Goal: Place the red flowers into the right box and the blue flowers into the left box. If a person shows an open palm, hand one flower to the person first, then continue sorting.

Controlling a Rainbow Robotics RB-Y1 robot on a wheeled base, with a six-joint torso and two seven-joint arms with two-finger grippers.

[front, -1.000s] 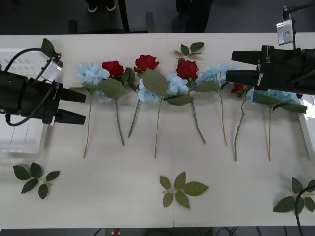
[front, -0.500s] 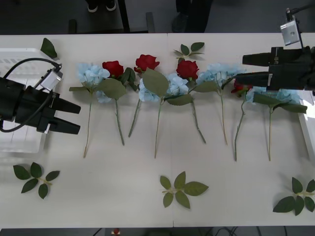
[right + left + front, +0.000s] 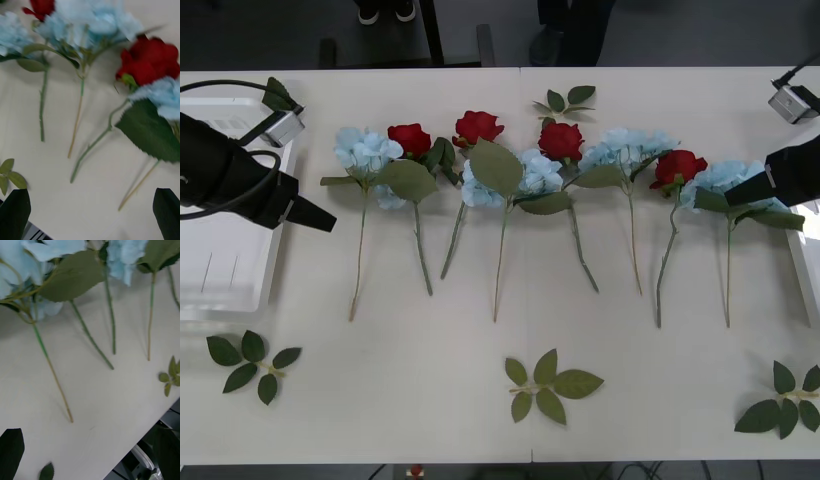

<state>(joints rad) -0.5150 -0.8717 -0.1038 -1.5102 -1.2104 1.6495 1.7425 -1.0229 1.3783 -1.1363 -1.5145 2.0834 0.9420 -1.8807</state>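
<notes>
Your left end effector (image 3: pixel 320 222), fingers apart and empty, sits beside the left box (image 3: pixel 220 290); your right end effector (image 3: pixel 742 192), also apart, hangs by the right box (image 3: pixel 810 270). Across the surface (image 3: pixel 440 400), red flowers (image 3: pixel 478 127) and blue flowers (image 3: pixel 366 150) lie in a row.

Even, bright overhead light, soft shadows; both wrist views are motion-blurred, the front sharp.

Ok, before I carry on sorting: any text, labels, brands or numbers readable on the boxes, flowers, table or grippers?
None: no readable text anywhere.
Left box: plain white, no label.
Red flowers and blue flowers: no tags.
Table: bare, unmarked.
Left gripper and right gripper: plain black, no markings legible.
</notes>
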